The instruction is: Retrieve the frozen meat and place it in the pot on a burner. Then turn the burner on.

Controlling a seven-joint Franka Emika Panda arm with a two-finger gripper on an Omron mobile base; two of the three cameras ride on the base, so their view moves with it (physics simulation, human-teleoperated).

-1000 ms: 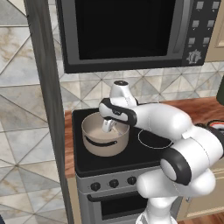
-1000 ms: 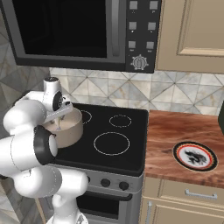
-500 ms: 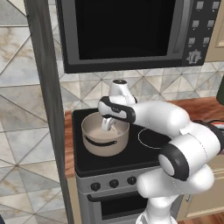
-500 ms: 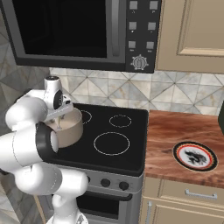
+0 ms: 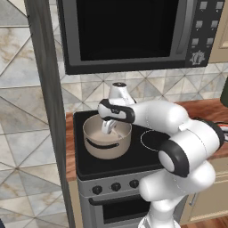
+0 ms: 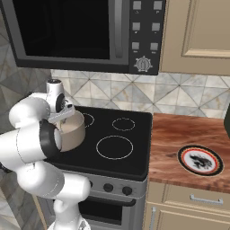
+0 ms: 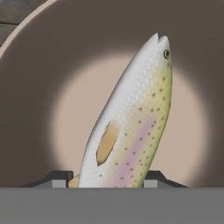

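Landmark: the pot (image 5: 107, 141), on the black stove top (image 5: 133, 156), front-left zone, nearest the tall dark panel.

Gripper (image 5: 107, 129) hangs over the pot mouth, pointing down into it. From the hand view we look straight into the pot (image 7: 35, 109): pale round floor, darker wall around.

The meat (image 7: 131, 122) is a fish, silver-white with a yellow flank, pink stripe and dark spots. It runs from between the jaws toward the pot floor, head away from the hand. Jaws wide apart around the thick of its body; both tips (image 7: 151, 179) sit flush against it. We cannot tell whether the head touches the floor.

Step in hand, as we judge it: placing, fish inside the pot but not yet let go.

Next move calls for opening the jaws, lifting clear of the rim, then going to the knobs (image 5: 115, 187) on the stove's front face below the pot. We cannot tell which knob serves this burner.
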